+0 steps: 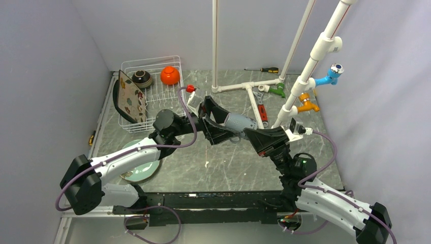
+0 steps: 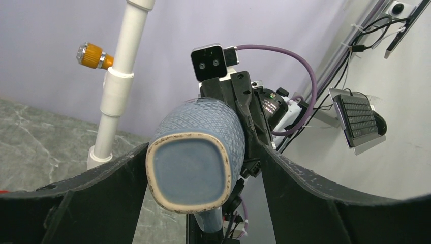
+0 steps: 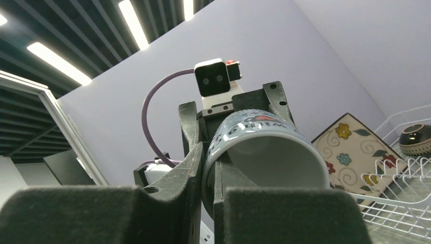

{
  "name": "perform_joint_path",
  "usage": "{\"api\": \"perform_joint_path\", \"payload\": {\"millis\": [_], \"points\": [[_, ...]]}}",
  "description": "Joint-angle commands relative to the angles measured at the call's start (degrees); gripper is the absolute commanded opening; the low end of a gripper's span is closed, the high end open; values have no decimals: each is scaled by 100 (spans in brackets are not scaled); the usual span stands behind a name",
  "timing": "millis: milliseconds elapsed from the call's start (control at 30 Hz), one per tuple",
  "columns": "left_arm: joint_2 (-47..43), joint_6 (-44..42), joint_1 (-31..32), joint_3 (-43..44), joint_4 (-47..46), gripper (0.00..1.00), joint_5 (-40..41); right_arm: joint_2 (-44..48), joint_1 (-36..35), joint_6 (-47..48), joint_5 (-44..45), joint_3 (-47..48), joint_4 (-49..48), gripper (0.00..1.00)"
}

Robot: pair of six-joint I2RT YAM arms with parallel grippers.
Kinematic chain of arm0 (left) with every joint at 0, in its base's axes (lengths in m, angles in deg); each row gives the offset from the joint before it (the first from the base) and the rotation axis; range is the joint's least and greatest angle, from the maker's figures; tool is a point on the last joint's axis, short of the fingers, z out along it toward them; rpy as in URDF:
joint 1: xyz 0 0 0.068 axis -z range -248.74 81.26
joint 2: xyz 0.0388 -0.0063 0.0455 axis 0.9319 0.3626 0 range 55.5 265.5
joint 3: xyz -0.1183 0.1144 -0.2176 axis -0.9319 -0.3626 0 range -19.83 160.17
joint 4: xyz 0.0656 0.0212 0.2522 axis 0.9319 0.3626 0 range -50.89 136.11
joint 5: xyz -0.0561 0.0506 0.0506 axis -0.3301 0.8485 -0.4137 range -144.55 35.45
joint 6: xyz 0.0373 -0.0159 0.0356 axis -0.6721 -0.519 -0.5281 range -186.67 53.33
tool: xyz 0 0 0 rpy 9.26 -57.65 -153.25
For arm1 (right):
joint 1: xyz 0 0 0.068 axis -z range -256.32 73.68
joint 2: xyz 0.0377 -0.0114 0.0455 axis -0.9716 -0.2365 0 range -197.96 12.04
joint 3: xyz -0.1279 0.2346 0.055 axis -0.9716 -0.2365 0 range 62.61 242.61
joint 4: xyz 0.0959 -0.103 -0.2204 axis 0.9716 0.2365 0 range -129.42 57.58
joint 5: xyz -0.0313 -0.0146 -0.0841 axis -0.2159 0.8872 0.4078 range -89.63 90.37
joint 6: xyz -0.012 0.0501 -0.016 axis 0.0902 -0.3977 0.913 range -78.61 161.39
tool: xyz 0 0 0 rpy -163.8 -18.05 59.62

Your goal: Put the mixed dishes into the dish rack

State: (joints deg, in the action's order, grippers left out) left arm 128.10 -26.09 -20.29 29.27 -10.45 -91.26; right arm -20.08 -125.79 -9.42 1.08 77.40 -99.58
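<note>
A blue-grey mug (image 1: 239,122) hangs on its side above the table's middle, between both grippers. My right gripper (image 1: 254,133) is shut on its rim, one finger inside and one outside (image 3: 211,178); the mug's mouth (image 3: 269,152) faces that camera. My left gripper (image 1: 218,122) is open, its jaws spread wide either side of the mug's base (image 2: 188,168) without touching it. The white wire dish rack (image 1: 161,99) at the back left holds the dark brown bowl (image 1: 141,78), orange bowl (image 1: 170,75), floral plate (image 1: 131,96) and a dark plate (image 1: 116,96) behind it. The pale green plate (image 1: 140,168) lies under my left arm.
A white pipe frame (image 1: 305,66) stands at the back right with blue (image 1: 331,76), orange (image 1: 307,104) and green (image 1: 278,90) taps. A screwdriver (image 1: 264,69) lies by the back wall. A red-handled tool (image 1: 260,109) lies near the frame's base.
</note>
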Motion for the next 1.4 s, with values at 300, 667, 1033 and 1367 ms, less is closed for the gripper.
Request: {"api": "perform_joint_path", "payload": {"millis": [300, 667, 1033, 1367], "points": [[-97, 258, 43, 32, -583, 90, -258, -343, 7, -210, -377, 200, -959, 0], [-75, 314, 42, 79, -720, 67, -430, -492, 2, 18, -500, 392, -623, 0], [-184, -99, -9, 205, -732, 3, -919, -356, 0, 427, -408, 570, 240, 35], [-149, 275, -283, 226, -875, 0, -877, -313, 1, 466, -90, 681, 1054, 96]]}}
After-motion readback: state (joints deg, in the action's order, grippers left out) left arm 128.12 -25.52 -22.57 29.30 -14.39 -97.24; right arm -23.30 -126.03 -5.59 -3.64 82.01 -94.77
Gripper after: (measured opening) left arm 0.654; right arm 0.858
